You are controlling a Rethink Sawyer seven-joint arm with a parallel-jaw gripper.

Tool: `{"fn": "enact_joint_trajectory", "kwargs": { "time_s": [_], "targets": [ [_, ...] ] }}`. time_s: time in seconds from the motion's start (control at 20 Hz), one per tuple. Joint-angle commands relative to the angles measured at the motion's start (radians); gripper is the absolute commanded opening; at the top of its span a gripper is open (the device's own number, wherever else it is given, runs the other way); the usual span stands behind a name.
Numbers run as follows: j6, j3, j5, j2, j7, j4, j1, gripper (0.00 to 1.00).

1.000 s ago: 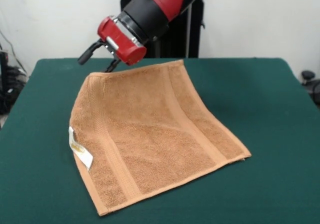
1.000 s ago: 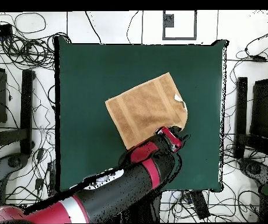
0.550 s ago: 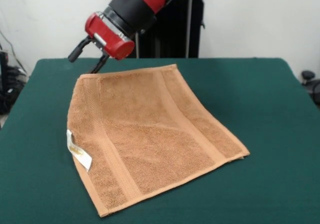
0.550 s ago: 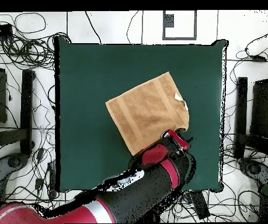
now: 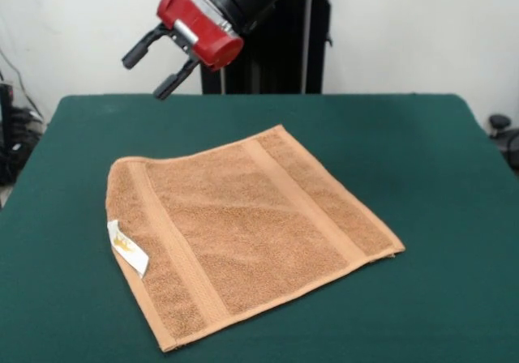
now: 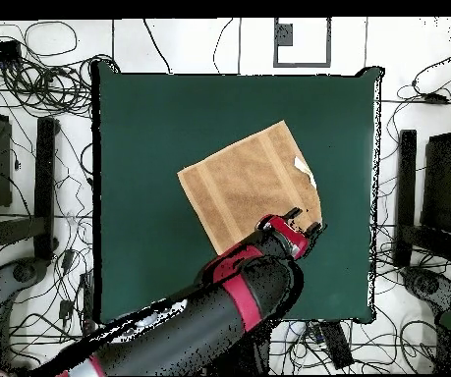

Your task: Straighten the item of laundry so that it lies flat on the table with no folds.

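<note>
The item of laundry [image 5: 243, 229], an orange-tan terry towel with woven bands and a small white tag [image 5: 130, 248], lies spread out flat on the green table [image 5: 438, 185]. From above, the towel [image 6: 244, 182] sits right of the table's [image 6: 150, 128] centre, turned at an angle. My gripper [image 5: 152, 63] hangs in the air above and behind the towel's far left corner, open, with nothing between its fingers. In the overhead view the gripper [image 6: 305, 219] sits over the towel's lower right corner.
The red and black arm [image 6: 219, 304] crosses the table's lower edge in the overhead view. Cables and black stands [image 6: 42, 187] surround the table on the floor. A dark stand [image 5: 284, 47] rises behind the table.
The gripper has let go of the towel's far corner and risen. The lifted corner has dropped, and the towel now lies flat.
</note>
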Motion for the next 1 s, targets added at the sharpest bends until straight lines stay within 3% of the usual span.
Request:
{"fn": "enact_joint_trajectory", "kwargs": {
  "time_s": [0.05, 1.0],
  "targets": [
    [-0.123, -0.020, 0.140, 0.199, 0.099, 0.002, 0.049, 1.00],
    [-0.218, 0.147, 0.133, 0.170, 0.091, -0.009, -0.061, 1.00]
  ]
}}
